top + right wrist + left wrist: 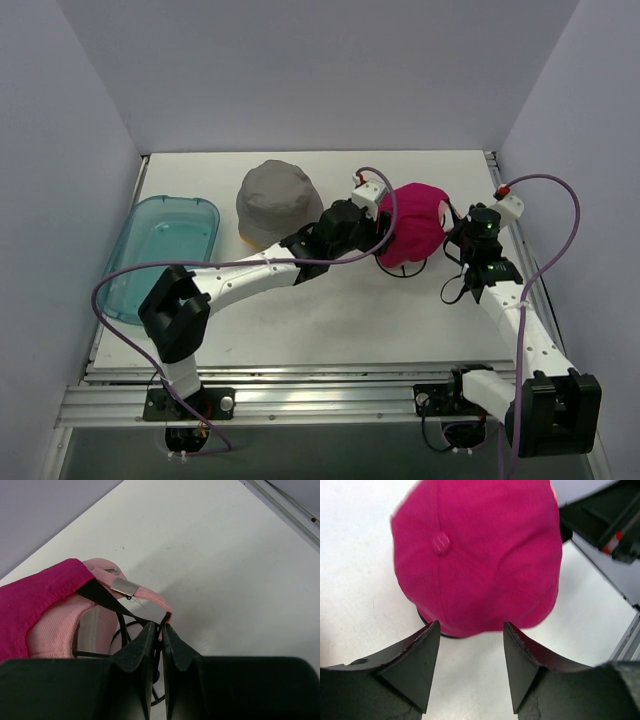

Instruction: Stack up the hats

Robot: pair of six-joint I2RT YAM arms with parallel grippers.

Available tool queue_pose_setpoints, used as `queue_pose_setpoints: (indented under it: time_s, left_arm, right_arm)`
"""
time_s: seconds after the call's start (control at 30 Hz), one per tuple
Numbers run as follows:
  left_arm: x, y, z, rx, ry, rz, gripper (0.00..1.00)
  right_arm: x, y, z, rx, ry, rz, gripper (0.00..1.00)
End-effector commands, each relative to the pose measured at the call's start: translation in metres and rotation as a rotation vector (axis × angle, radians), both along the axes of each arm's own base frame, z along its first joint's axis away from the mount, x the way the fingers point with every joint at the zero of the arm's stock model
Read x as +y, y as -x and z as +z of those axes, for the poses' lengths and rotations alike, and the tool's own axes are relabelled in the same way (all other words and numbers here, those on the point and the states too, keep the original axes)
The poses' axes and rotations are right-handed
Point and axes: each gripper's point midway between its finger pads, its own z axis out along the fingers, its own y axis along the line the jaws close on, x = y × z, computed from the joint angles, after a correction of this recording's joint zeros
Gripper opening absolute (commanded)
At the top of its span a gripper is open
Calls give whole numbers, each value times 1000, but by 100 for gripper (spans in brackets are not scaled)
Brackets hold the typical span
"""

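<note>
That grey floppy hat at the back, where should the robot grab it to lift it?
Likely the brim at its near edge, coming in low from the side of the open left gripper. The grey bucket hat sits crown up: a smooth dome with little to pinch, while the brim flares out at its base. A yellow hat edge shows beneath, so pinch grey only.

From my screen I see a translucent teal tray (165, 245) lying at the left edge of the white table (330, 325). Right of centre a black wire stand (408, 271) rests on the tabletop. Pale walls (320, 70) close in the left, far and right sides.
</note>
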Motion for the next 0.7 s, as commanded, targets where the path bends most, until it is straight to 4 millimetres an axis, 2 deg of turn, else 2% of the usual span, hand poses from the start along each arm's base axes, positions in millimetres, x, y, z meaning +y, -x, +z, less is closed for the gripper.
queue_pose_setpoints:
  time_s: [0.0,0.03,0.13,0.17,0.27,0.43,0.6,0.67]
  left_arm:
    - [-5,21,33,-69,97,-10,62]
    - [-4,25,24,-62,86,-11,62]
    - [-12,36,17,-68,99,-29,63]
    - [-15,39,8,-62,86,-34,64]
    - [-22,39,-3,-60,76,-43,65]
    - [-37,39,-7,-59,96,-86,68]
    - [-41,31,-29,-51,78,-55,70]
    - [-38,30,-49,-46,58,-41,70]
  right_arm:
    - [-4,-3,-2,-7,-11,-21,9]
    - [-3,-3,-1,-12,-17,-11,10]
    - [2,-3,4,-22,-29,15,11]
    - [2,-2,7,-26,-30,17,12]
    - [3,2,14,-40,-30,24,13]
    - [3,5,20,-51,-29,30,15]
    - [3,2,15,-40,-32,36,15]
    - [5,1,14,-40,-37,43,15]
